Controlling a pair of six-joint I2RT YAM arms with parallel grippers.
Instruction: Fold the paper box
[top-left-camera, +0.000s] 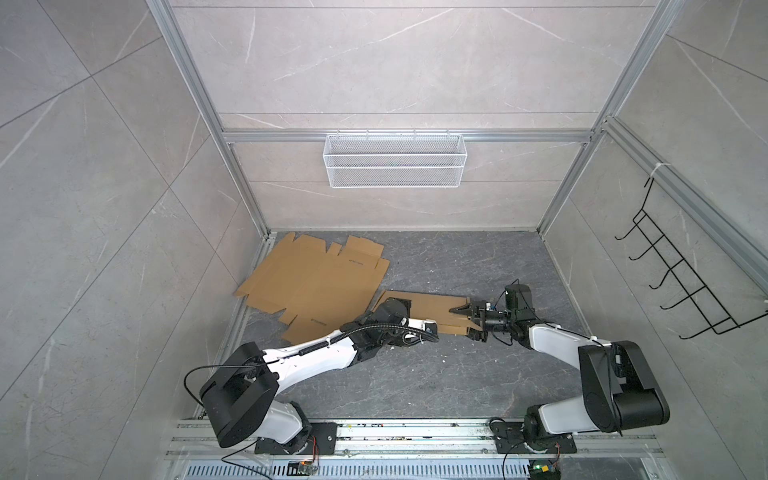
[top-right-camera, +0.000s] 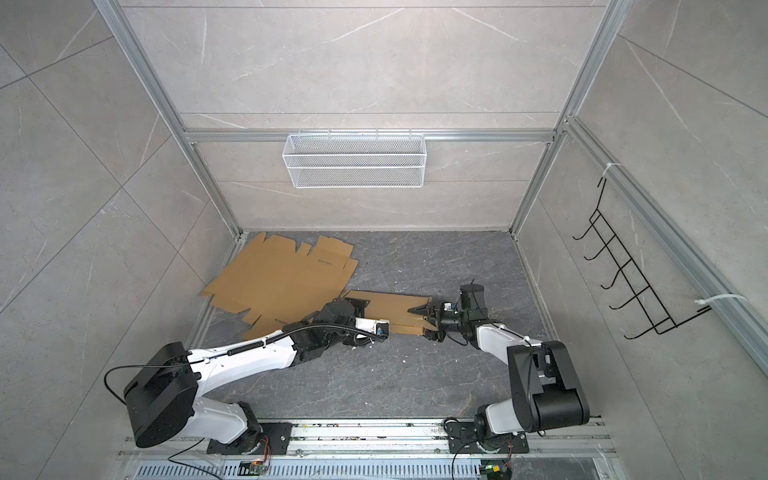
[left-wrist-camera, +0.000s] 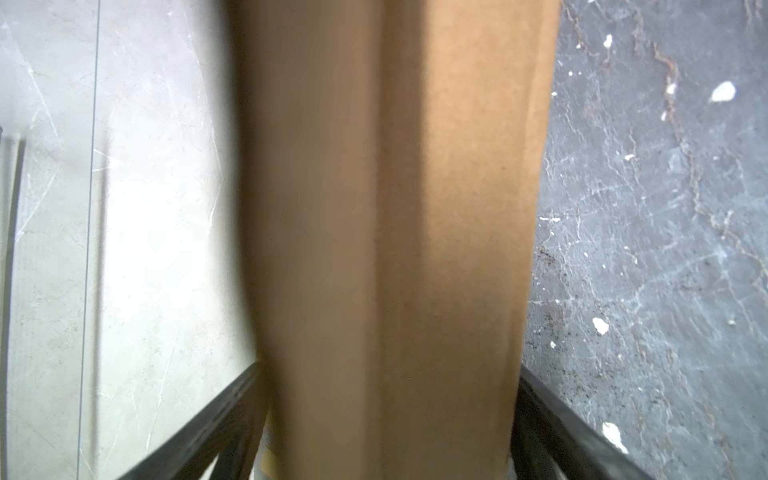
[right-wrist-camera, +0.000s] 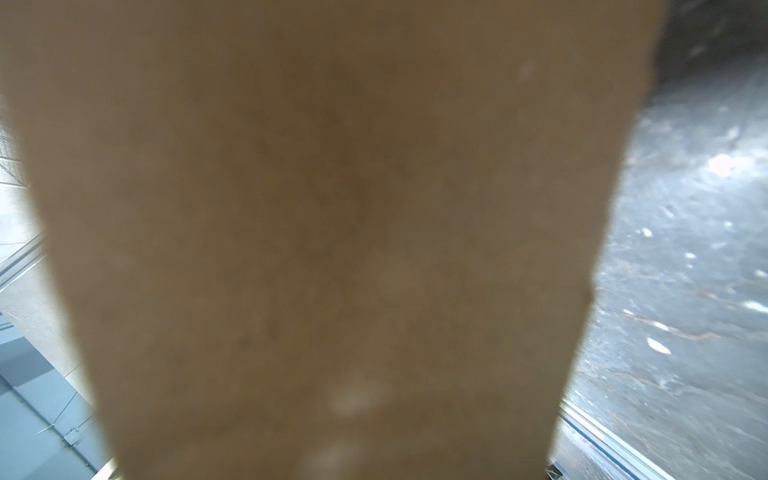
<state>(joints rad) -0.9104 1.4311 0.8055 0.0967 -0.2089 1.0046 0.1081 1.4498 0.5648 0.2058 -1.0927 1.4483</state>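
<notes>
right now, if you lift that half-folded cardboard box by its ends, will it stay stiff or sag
Probably stiff lengthwise: the half-folded cardboard box shows a crease with an upturned wall in the left wrist view, which should resist sagging. Likely light, being thin sheet like the flat cardboard blanks. Its notched end flap looks untucked, so it may spring open.

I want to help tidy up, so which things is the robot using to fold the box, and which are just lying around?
For the job: half-folded box; left fingers; right fingers.
Just lying about: flat cardboard sheets; wire basket on the back wall; hook rack on the side wall.
</notes>
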